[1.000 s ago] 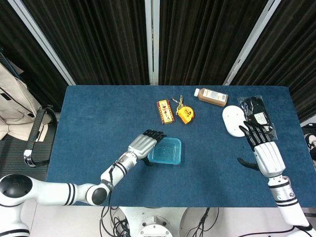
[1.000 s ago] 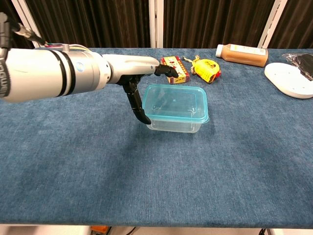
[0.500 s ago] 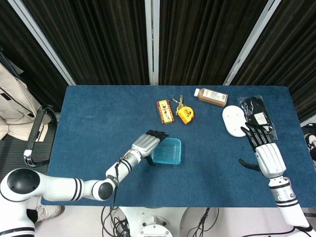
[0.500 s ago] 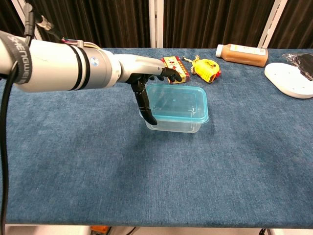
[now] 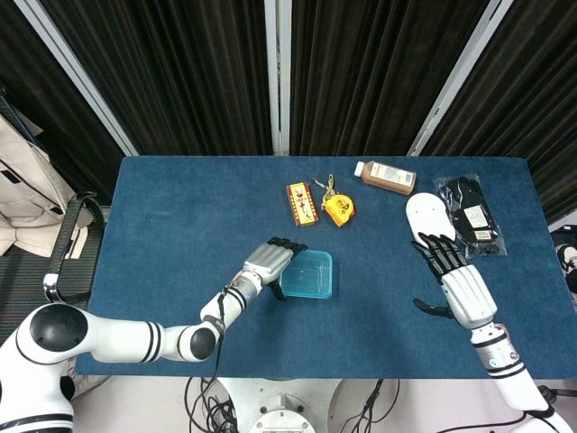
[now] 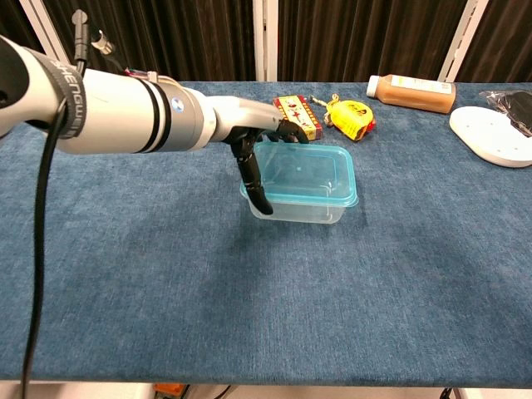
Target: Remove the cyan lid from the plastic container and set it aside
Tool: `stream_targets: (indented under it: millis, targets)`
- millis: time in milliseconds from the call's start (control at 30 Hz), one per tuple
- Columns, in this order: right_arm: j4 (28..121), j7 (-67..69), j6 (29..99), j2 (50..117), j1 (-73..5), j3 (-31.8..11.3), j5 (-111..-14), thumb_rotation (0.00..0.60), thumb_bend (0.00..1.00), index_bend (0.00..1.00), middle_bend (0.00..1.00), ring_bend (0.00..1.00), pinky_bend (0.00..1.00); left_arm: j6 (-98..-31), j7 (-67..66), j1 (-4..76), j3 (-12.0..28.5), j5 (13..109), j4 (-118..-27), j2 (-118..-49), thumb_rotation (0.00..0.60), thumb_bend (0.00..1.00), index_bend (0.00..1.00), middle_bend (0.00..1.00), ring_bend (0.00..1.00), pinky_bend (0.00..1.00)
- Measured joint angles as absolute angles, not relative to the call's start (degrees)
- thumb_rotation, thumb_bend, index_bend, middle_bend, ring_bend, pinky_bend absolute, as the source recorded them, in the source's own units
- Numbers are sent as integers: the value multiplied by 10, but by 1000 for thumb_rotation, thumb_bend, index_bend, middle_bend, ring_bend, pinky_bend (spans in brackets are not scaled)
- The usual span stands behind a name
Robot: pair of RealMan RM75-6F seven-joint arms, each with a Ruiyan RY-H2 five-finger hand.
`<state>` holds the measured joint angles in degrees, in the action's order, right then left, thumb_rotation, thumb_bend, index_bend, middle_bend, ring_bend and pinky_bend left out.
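Note:
The clear plastic container [image 5: 307, 287] [image 6: 299, 208] stands at the middle of the blue table [image 5: 180, 225], with the cyan lid [image 5: 309, 273] [image 6: 307, 173] seated on it. My left hand [image 5: 266, 261] [image 6: 253, 141] grips the container's left end. Its fingers [image 6: 287, 131] lie over the lid's far left rim, and its thumb [image 6: 258, 187] runs down the near left wall. My right hand [image 5: 451, 281] hovers open with spread fingers to the right of the container, well apart from it. The chest view does not show it.
A red box [image 5: 303, 204] [image 6: 298, 115], a yellow tape measure [image 5: 338, 210] [image 6: 353, 116] and a brown bottle [image 5: 386, 176] [image 6: 411, 91] lie behind the container. A white disc [image 5: 424, 216] [image 6: 492, 133] and a black packet [image 5: 473, 216] lie at the far right.
My left hand closed in on the container's left end and nudged it slightly right. My right hand moved left, off the black packet and toward the container.

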<state>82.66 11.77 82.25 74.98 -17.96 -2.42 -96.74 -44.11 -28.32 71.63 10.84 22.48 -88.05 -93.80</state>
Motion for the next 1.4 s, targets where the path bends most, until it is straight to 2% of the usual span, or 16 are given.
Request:
stream_targets:
  millis: [67,167,300,633,1000,1400]
  targets:
    - [823,128,822,768,-190,-24,-980,600,7,0,0,0,0,-459,-278,714,111,227,-880,-944,600,0,281,321,257,185]
    - [818,135,812,797,-211,-26,-993,600,7,0,0,0,0,-482,-272,711,115,231,-883,-953,600,0,301,337,268,221]
    - [804,129,800,836,-234,-29,-1006,600,22,0,0,0,0,-495,-266,704,118,241,-888,-961,600,0,325,341,268,225]
    - [709,78,792,942,-263,-31,-1019,600,26,0,0,0,0,-481,-250,691,115,272,-880,-966,600,0,329,345,268,224]
    - [619,92,823,1002,-258,-26,-1008,600,26,0,0,0,0,-459,-235,685,112,315,-864,-969,600,0,329,345,268,220]
    - [558,124,817,1044,-271,-20,-996,600,26,0,0,0,0,-456,-243,688,107,310,-858,-970,600,0,329,342,268,220]
